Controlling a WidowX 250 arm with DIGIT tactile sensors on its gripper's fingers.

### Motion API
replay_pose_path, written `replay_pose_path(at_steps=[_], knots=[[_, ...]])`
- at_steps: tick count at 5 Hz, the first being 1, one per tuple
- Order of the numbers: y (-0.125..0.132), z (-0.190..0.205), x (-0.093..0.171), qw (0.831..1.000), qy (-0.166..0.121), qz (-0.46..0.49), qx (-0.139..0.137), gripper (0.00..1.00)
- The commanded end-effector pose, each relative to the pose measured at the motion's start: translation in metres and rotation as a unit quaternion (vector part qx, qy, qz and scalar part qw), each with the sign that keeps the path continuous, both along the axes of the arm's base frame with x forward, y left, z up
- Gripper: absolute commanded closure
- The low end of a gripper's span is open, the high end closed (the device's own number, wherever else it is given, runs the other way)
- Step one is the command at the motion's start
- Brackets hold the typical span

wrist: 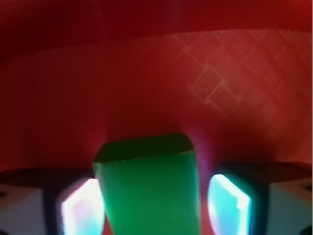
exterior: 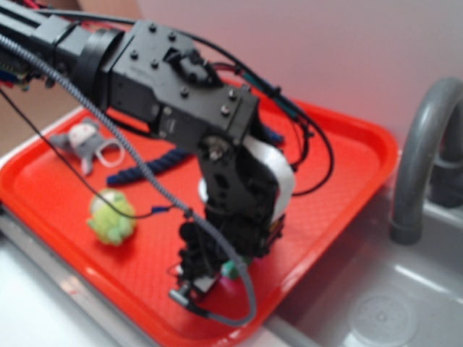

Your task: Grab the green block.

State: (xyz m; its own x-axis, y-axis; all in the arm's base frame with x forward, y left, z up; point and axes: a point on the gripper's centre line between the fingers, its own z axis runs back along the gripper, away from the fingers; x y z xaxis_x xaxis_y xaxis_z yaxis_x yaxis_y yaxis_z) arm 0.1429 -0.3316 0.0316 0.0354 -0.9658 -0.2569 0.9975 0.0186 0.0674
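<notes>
Your claw (wrist: 151,200) is standing apart, its pads (wrist: 80,208) flanking the green block (wrist: 149,191) on the red tray (exterior: 347,152). It is looking light, stiff and smooth-sided; try closing squarely on its long flat sides.

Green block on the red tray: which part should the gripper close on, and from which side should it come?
Probably across its two long flat sides, coming straight down from above. In the wrist view the green block lies lengthwise between the gripper fingers, gaps on both sides, so the jaws look open. Its flat, parallel sides suit the pads, and the red tray blocks any lower approach.
</notes>
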Motion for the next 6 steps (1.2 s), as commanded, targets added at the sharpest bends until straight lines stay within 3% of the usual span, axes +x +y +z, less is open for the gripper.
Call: replay_pose_path(at_steps=[1,2,3,4,5,6], knots=[[0.048,0.084,-0.013,0.974,0.014,0.224,-0.032,1.0],[0.1,0.118,0.007,0.937,0.021,0.343,-0.063,1.0],[0.138,0.145,0.007,0.886,0.009,0.457,-0.081,1.0],[0.177,0.17,0.005,0.843,-0.013,0.524,-0.121,1.0],[0.195,0.191,-0.007,0.818,-0.052,0.555,-0.141,1.0],[0.208,0.201,-0.024,0.793,-0.065,0.586,-0.156,1.0]])
